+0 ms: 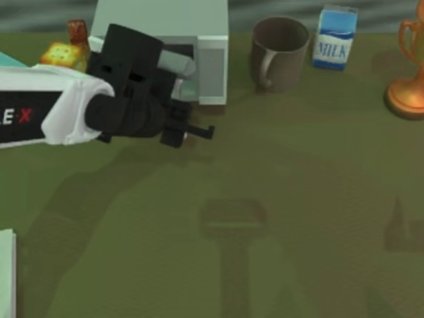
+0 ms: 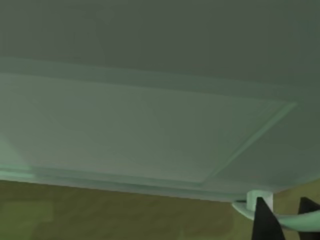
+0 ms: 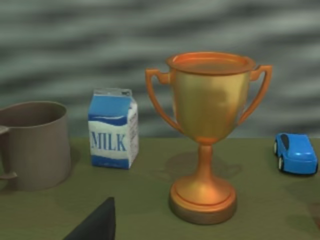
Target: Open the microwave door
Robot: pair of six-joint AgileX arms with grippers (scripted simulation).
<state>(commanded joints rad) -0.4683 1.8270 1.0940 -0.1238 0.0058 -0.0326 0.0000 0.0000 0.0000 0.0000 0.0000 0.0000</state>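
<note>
Far left of the table: the microwave (image 1: pixel 173 26) stood against the back edge, my left arm across its front. I noted the left gripper (image 1: pixel 192 130) just near of the microwave door (image 2: pixel 150 135), whose face filled the left wrist view. The handle (image 2: pixel 260 200) sat right at the fingertips (image 2: pixel 265 220), its bar passing between them; fingers parted, nothing clamped yet, as far as I could judge. Handle ran vertically beside the control panel (image 1: pixel 211 69). Rightward: mug (image 1: pixel 279 52), milk carton (image 1: pixel 334 36), trophy (image 1: pixel 409 63). Right gripper not seen in top view; state unknown.
</note>
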